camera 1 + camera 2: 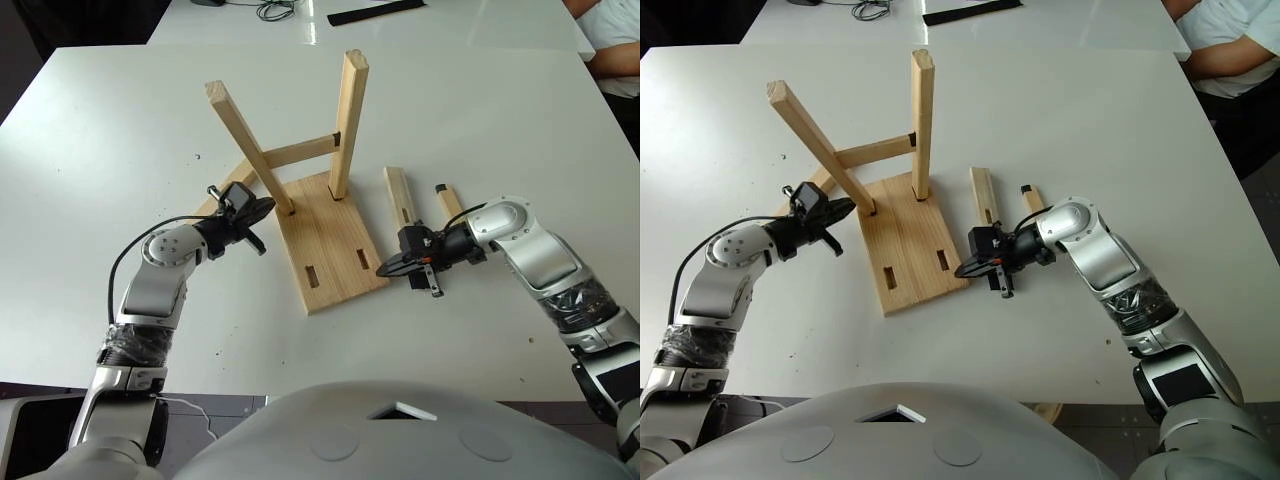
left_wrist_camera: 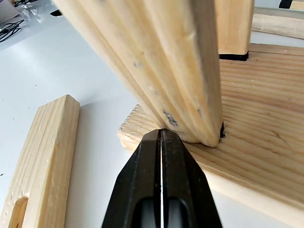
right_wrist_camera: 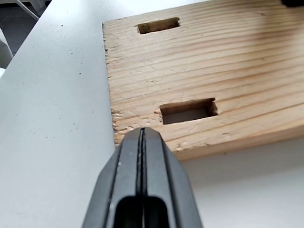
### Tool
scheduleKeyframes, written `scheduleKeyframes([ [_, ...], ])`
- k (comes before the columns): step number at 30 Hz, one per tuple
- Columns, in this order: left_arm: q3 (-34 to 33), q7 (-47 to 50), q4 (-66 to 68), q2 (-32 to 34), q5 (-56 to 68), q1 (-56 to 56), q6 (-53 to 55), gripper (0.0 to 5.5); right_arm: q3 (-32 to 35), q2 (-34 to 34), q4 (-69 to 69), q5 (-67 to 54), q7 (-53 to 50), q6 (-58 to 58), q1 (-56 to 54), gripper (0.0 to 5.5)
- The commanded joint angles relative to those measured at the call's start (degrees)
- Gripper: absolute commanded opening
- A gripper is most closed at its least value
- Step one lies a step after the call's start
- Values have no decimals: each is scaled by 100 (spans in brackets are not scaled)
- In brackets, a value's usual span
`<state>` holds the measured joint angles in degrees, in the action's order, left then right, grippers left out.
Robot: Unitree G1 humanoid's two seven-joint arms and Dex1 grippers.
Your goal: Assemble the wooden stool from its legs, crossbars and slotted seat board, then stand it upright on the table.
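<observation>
The slotted seat board [image 1: 325,245] lies flat mid-table with two legs [image 1: 348,120] standing in its far slots, joined by a crossbar [image 1: 300,151]; the left leg [image 1: 245,140] leans outward. Two near slots [image 3: 187,110] are open. My left gripper [image 1: 262,212] is shut, its tip at the foot of the leaning leg [image 2: 180,71] by the board's left edge. My right gripper [image 1: 388,268] is shut and empty, touching the board's right near edge [image 3: 142,137]. Loose parts lie on the table: a leg and a crossbar to the right [image 1: 401,198] [image 1: 449,203], one leg left [image 2: 45,152].
The white table [image 1: 120,130] has free room left, right and in front of the board. A black strip [image 1: 375,13] and cables [image 1: 275,10] lie on the far table. A person's arm [image 1: 1230,45] rests at the far right corner.
</observation>
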<state>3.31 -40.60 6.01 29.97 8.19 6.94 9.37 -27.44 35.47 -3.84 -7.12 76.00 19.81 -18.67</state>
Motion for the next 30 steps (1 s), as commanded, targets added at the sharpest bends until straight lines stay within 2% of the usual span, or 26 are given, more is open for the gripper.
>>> scheduleKeyframes([
  [1, -24, 54, 553, -177, -64, 419, -316, 2, -14, -171, 11, -10, -341, 402, 141, 0],
  [6, -195, 407, 775, -283, -185, 504, -712, 2, 645, -216, -289, -550, -710, 909, 138, 0],
  [9, -660, 569, 26, -46, -4, -109, -541, 2, 1144, -112, -332, -813, -839, 1151, -68, 0],
  [12, -1085, 499, -1296, 357, 36, -1388, 97, 2, 1039, -140, 56, -439, -1111, 870, -281, 0],
  [16, -954, 117, -2229, 727, 64, -2319, 600, 2, 756, -293, 360, -136, -1335, 645, -188, 0],
  [22, -333, 167, -1960, 408, -80, -1796, 829, 2, 309, -308, 397, 35, -1104, 518, -158, 0],
  [30, 256, 165, -346, -4, -391, -610, 213, 2, -72, -267, 855, 283, -549, 27, -424, 0],
])
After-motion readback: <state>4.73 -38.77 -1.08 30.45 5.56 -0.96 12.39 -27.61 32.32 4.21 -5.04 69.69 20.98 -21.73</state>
